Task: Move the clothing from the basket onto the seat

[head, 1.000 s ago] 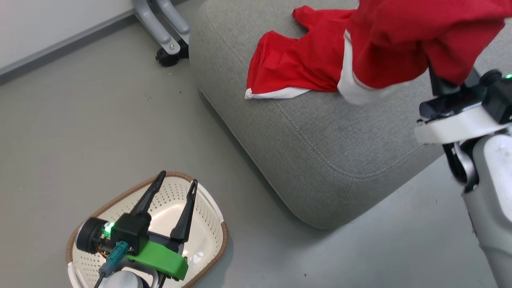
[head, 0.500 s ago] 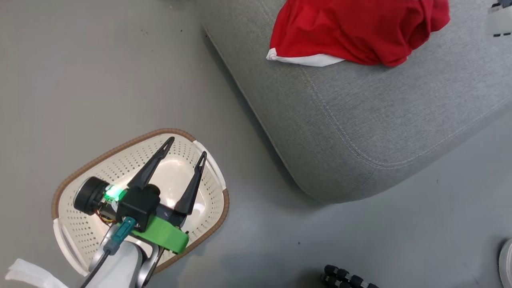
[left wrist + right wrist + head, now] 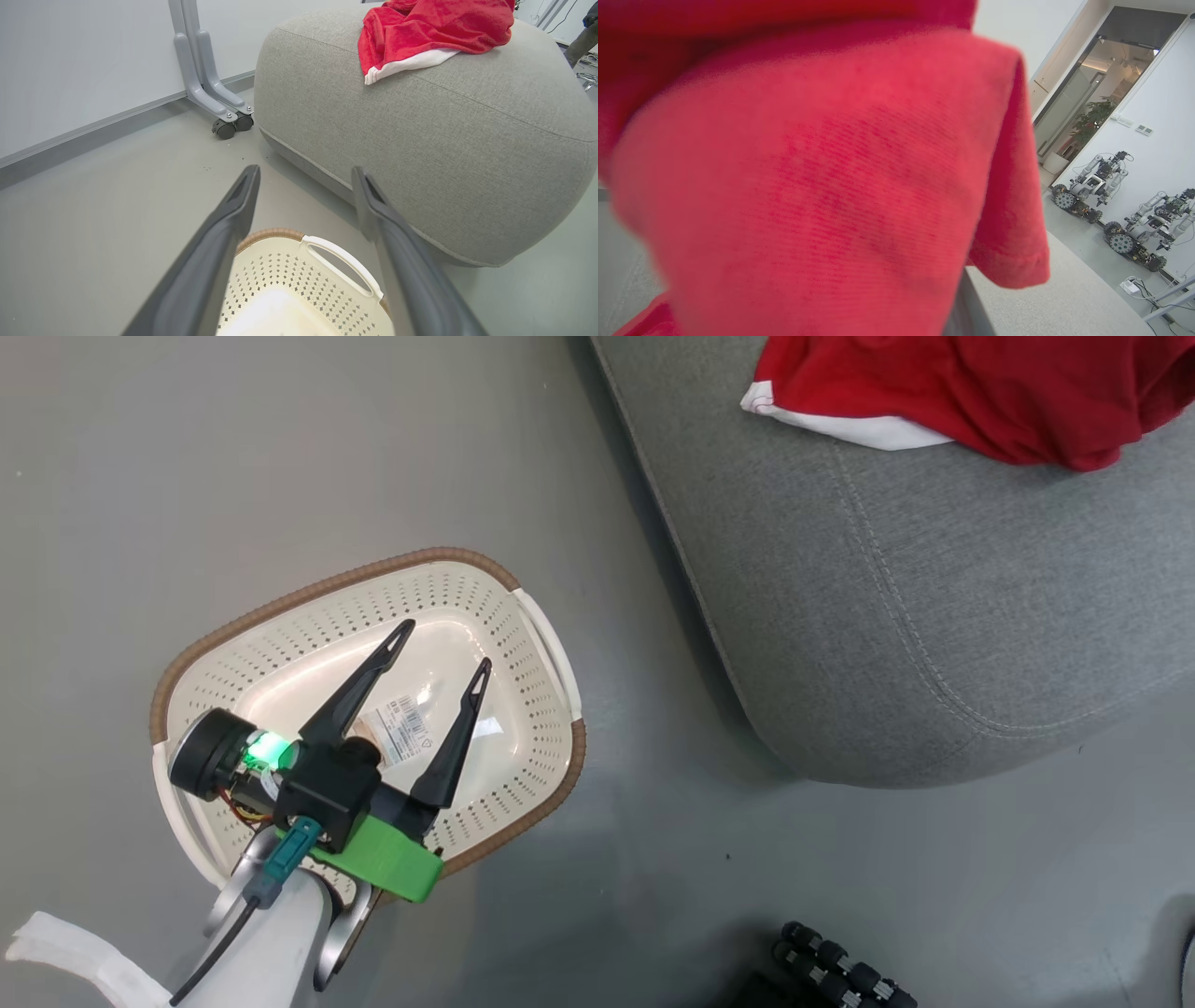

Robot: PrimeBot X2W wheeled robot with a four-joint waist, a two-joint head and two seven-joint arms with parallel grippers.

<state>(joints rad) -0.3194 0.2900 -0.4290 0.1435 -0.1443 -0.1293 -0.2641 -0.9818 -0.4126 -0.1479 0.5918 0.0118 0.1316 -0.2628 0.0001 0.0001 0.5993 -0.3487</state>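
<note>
The cream basket [image 3: 541, 644] with its brown rim stands on the floor at the lower left; its bottom shows just a barcode sticker. My left gripper [image 3: 441, 651] hovers open over it with nothing between its fingers, and the left wrist view shows the left gripper [image 3: 304, 171] above the basket's handle [image 3: 341, 263]. The grey seat [image 3: 934, 616] lies to the right, with red, white-trimmed clothing [image 3: 980, 392] heaped on its top. In the right wrist view, red clothing [image 3: 822, 177] hangs right before the lens and hides my right gripper's fingers.
Grey stand legs on castors [image 3: 219, 107] rest by the wall left of the seat [image 3: 420, 140]. A dark ribbed part [image 3: 840, 971] shows at the head view's bottom edge. Other wheeled robots [image 3: 1087, 186] are parked far off along a wall.
The head camera has swung, shifting the basket up and the seat rightward in its view. The right arm with the raised red garment has left that view. My left gripper stays open over the basket.
</note>
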